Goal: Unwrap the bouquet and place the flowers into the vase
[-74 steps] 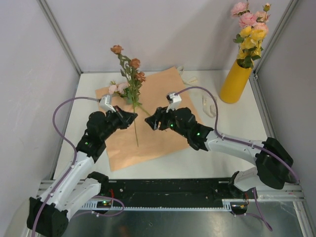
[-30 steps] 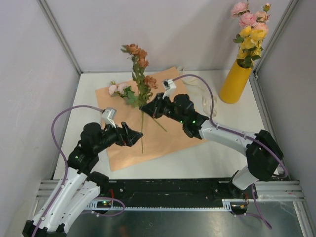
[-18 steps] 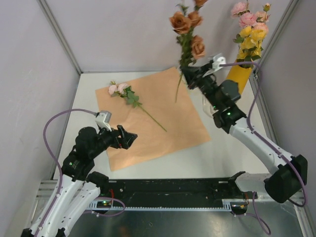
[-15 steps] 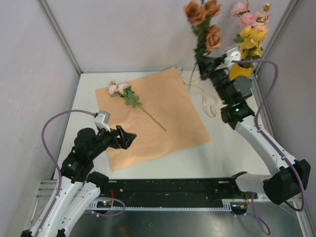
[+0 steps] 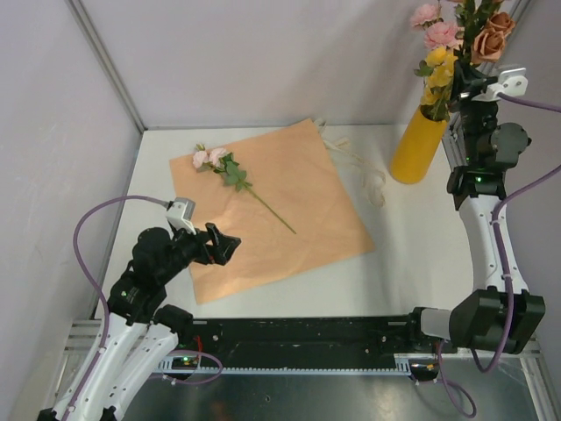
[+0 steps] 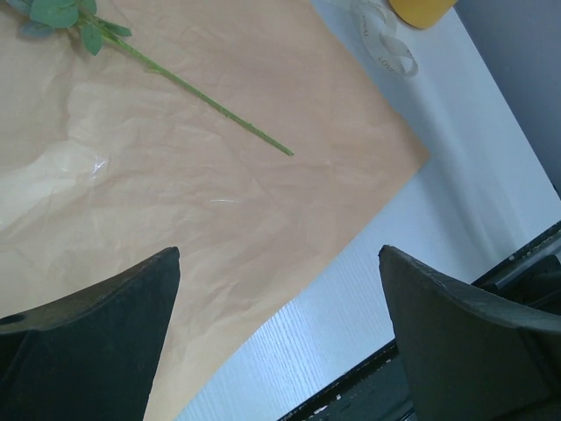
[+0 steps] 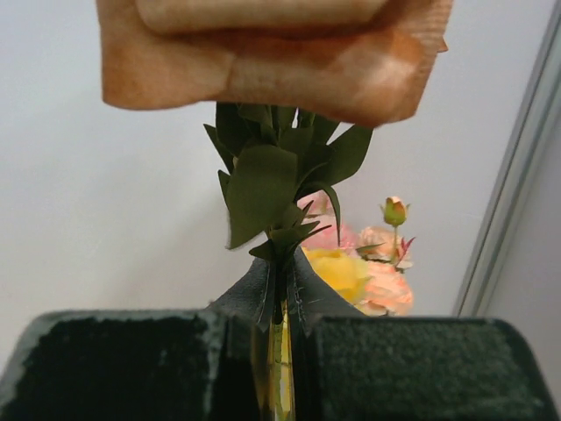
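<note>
1. The left pincer [image 5: 225, 246] hangs over the near-left corner of the wrapping paper [image 5: 298, 206], its jaws spread wide and holding nothing.
2. The unwrapping looks done. The paper lies open and flat on the bench [image 5: 412, 254], peach side up.
3. One pink flower [image 5: 210, 158] is left on the paper, at its far-left part. It lies on its side, with pale blooms to the far left, a few green leaves, and a thin bare stem running toward the middle of the sheet.
4. A cream ribbon [image 5: 370, 182] lies loose on the bench, between the paper's right edge and the vase.
5. The vase [image 5: 416, 149], a plain mustard-yellow tube, stands upright at the far right. Pink and yellow flowers [image 5: 441, 54] already stand in it.
6. The right pincer [image 7: 279, 355] is raised at the far right, just beside and above the vase mouth. Its jaws are nipped tight on the green stem of a rust-brown flower [image 5: 491, 26], held upright with the blooms on top.
7. Whether the foot of that stem has reached the mouth, I cannot tell.
8. By my reading, most of the job is over. What remains is to lower this stem in, then fetch the pink one.
</note>
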`<state>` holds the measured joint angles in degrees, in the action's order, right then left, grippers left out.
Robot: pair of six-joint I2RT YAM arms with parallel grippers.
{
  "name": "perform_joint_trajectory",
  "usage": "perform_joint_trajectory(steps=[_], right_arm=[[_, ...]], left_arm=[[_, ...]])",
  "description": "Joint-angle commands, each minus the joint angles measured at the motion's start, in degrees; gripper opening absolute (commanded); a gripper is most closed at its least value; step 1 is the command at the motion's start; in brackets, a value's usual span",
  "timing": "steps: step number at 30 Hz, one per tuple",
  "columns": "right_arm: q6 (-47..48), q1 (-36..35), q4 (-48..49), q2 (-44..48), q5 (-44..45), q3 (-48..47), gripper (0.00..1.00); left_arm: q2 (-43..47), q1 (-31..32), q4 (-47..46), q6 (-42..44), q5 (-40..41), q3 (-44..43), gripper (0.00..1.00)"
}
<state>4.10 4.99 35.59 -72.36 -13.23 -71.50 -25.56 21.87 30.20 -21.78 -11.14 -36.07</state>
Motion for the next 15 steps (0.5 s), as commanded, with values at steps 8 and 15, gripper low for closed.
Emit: perform_joint_trajectory(steps=[8, 15], right_arm=[[-3.6, 3.9, 8.9, -6.2, -4.5, -4.0, 0.0], [-3.9, 4.3, 12.0, -9.7, -6.2, -3.1, 0.0]], left_arm=[[0.3, 0.2, -0.6, 1.6, 1.6, -1.3, 1.0], [1.2, 0.2, -0.4, 1.6, 2.0, -1.2, 1.0]])
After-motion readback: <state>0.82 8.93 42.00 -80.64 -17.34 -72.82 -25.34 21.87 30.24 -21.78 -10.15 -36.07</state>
